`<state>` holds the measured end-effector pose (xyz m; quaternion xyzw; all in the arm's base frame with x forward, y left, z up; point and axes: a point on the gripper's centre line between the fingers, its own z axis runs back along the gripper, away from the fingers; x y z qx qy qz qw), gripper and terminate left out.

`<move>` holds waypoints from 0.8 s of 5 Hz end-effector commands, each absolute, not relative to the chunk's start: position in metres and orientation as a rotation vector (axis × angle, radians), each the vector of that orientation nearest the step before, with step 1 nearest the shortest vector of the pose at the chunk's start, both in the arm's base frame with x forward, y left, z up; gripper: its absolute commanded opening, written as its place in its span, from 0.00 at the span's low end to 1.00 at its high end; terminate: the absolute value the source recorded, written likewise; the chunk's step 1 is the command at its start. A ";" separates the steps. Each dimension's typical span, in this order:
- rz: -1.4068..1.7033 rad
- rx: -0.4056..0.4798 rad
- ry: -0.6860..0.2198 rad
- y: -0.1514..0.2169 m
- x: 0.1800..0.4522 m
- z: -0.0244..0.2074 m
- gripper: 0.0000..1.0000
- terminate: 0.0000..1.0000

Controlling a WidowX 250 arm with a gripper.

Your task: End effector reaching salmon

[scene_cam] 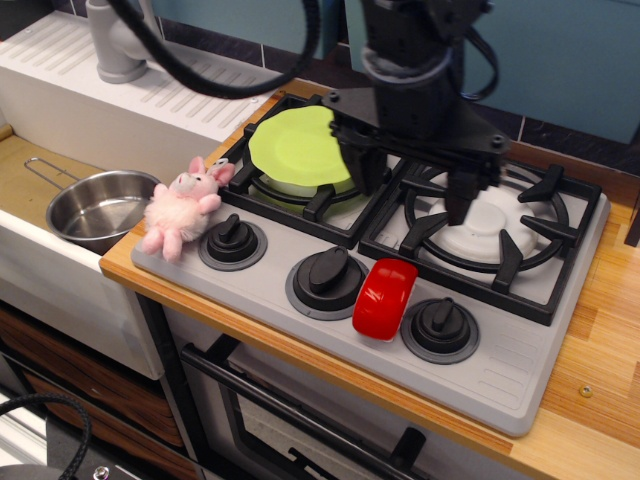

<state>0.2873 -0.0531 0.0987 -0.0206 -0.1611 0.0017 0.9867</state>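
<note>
The salmon (385, 298) is a small glossy red oblong piece. It lies on the stove's grey front panel between the middle knob (328, 278) and the right knob (441, 326). My end effector (413, 193) is a bulky black gripper hanging over the middle of the stove, behind and above the salmon and apart from it. Its two fingers point down and stand wide apart, one (369, 170) by the green plate and one (459, 196) over the right burner. Nothing is between them. A thick black cable trails up and left.
A lime green plate (296, 148) sits on the left burner. A pink plush bunny (183, 206) lies at the stove's left edge. A steel pot (98, 207) stands in the sink area at left. A grey faucet (122, 38) is at the back left. Wooden counter (606, 340) lies at the right.
</note>
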 end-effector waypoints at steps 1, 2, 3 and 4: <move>0.010 -0.022 -0.360 -0.049 0.285 0.100 1.00 0.00; 0.020 -0.010 -0.367 -0.055 0.281 0.096 1.00 0.00; 0.033 0.001 -0.372 -0.062 0.275 0.092 1.00 0.00; 0.056 0.006 -0.373 -0.072 0.273 0.089 1.00 0.00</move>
